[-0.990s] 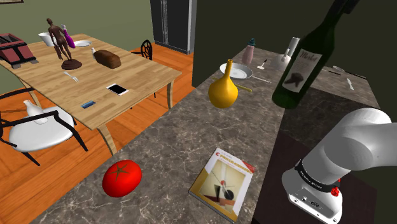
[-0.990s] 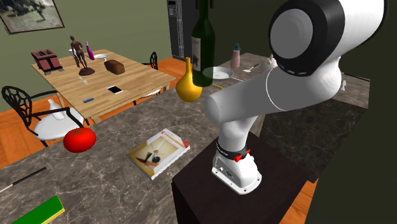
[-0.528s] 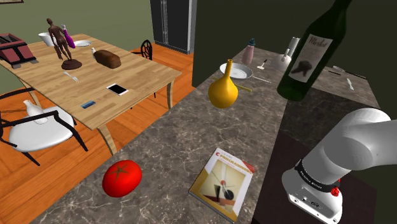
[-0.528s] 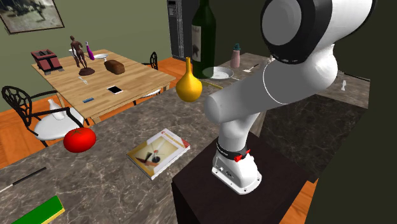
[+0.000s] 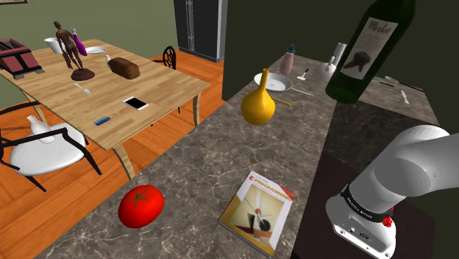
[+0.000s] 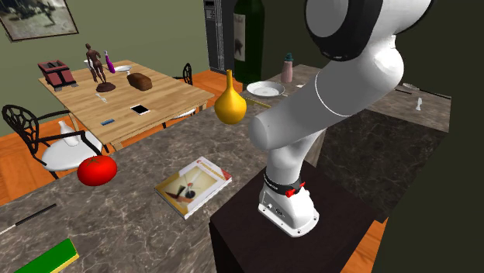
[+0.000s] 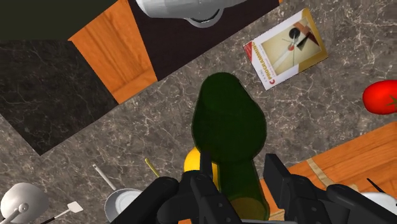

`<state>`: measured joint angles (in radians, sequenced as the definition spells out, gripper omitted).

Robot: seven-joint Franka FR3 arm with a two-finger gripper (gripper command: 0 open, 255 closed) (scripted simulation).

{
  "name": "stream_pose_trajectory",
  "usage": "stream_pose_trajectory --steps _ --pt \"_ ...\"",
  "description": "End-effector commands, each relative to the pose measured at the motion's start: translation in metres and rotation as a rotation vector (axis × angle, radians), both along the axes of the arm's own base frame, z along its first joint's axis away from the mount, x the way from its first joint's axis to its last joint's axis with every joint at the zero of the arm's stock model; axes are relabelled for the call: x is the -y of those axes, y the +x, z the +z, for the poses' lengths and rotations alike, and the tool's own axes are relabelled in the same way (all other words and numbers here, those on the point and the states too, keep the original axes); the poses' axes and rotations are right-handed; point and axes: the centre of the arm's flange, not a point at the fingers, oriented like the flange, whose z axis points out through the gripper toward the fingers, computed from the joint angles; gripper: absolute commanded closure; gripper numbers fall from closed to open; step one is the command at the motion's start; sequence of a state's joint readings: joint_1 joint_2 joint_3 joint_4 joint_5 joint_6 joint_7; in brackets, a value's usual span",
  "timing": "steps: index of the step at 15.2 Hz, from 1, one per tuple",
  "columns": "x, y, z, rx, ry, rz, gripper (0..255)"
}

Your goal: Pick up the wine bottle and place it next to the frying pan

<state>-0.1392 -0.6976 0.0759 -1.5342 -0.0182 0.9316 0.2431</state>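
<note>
your claw (image 7: 242, 172) was clamped on the dark green wine bottle (image 7: 229, 127), one black finger pressed to each side of its narrow end. the bottle hung from the claw with its wide base pointing away, toward the marbled counter (image 7: 146, 121) and clear of it. in the shoulder view the bottle (image 5: 364, 55) was held high and tilted, its pale label facing the camera. in the second exterior view it (image 6: 248, 39) hung above the counter beside the white arm (image 6: 341, 85).

below the claw, a yellow vase (image 7: 191, 160) showed just beside the bottle. the frying pan (image 7: 121, 203) lay on the counter farther out on the vase's side, apart from the bottle. on the opposite side of the claw, well below it, you had a book (image 7: 286, 48) lying flat and a red tomato (image 7: 382, 97). the pan (image 5: 276, 82) sat near the vase (image 5: 257, 105).
</note>
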Motion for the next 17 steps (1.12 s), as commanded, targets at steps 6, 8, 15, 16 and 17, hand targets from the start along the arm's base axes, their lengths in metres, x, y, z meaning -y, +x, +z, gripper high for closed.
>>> stream_pose_trajectory --steps 6,8,15,16,17 --pt "0.067 0.027 -0.029 0.000 0.000 0.000 255" --pt "0.089 0.035 -0.040 0.000 0.000 0.000 255" --pt "0.168 0.065 -0.079 0.000 0.000 0.000 255" --pt "0.179 0.069 -0.085 0.000 0.000 0.000 255" --pt "0.190 0.073 -0.091 0.000 0.000 0.000 255"
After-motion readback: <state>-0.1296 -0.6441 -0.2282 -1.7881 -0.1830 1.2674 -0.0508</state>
